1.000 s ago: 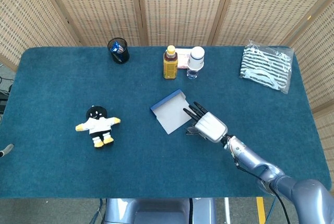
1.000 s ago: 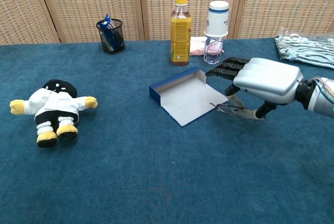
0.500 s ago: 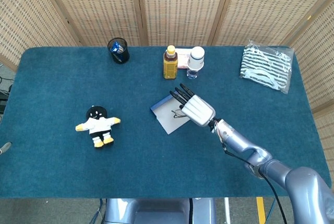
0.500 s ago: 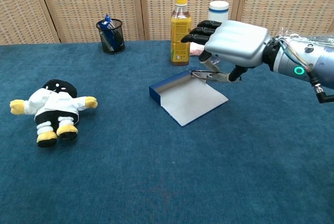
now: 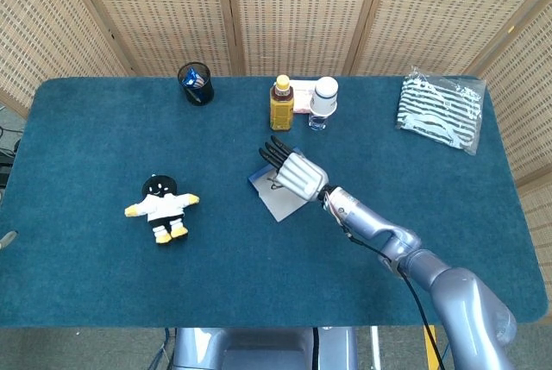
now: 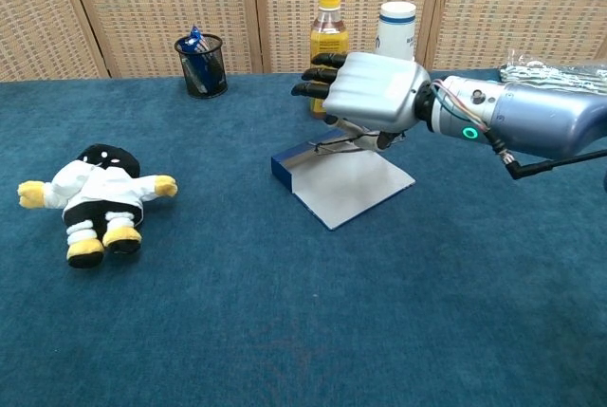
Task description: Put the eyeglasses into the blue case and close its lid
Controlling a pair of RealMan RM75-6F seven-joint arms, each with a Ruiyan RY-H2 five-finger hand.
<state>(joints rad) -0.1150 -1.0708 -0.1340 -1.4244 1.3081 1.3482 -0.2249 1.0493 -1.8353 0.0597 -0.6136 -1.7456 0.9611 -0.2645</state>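
The right hand hangs over the open blue case, palm down, dark fingers pointing toward the left end of the table. Beneath the palm it holds the eyeglasses — thin wire frame visible just under the hand, directly above the case's raised blue wall. In the head view the same hand covers the upper half of the case, with the eyeglasses showing as a thin dark line at its lower left edge. Whether the frame touches the case wall cannot be told.

The case lies flat near the table's centre, its pale inside facing up.

Only the tip of the left hand appears, at the left edge of the head view.

Other items on the table:
- a plush doll on its back, well to the left of the case;
- a black mesh cup at the far left rear;
- a yellow bottle and a white-capped bottle behind the hand;
- a striped cloth in a bag at the far right rear.
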